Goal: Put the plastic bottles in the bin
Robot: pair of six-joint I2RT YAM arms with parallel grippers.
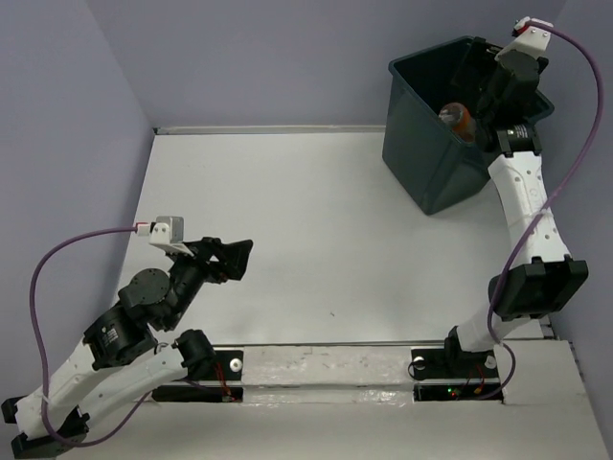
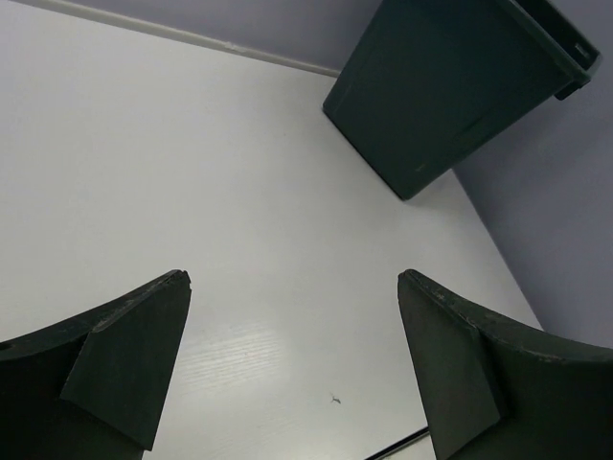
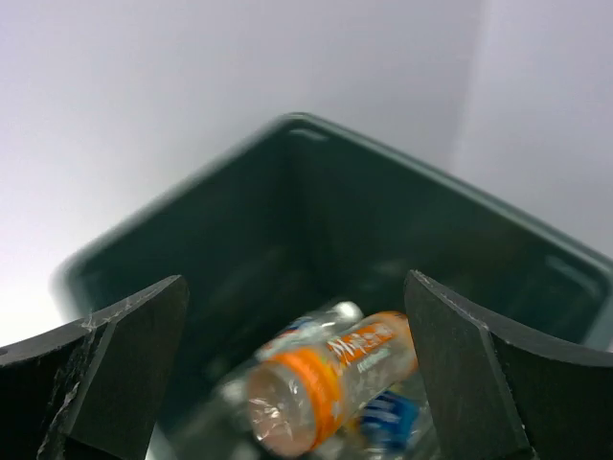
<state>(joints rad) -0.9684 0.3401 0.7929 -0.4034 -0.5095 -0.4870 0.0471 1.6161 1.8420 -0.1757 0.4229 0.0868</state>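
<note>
My right gripper (image 1: 484,103) (image 3: 295,280) hangs open over the dark teal bin (image 1: 421,158) (image 3: 287,206) at the back right. A clear plastic bottle with an orange label (image 3: 330,379) (image 1: 458,121) lies blurred and tilted below the wide jaws, inside the bin and touching neither finger. Under it in the bin lie more plastic bottles, one with a blue label (image 3: 388,419). My left gripper (image 1: 239,259) (image 2: 292,278) stands open above the bare white table (image 2: 192,192) at the near left, with nothing between its fingers. The bin's outer wall (image 2: 441,96) shows far ahead of it.
Grey walls close in the table at the back and on both sides, with the bin set in the back right corner. The right arm (image 1: 522,206) stretches along the right edge. A small dark mark (image 2: 335,399) lies on the table near the left gripper.
</note>
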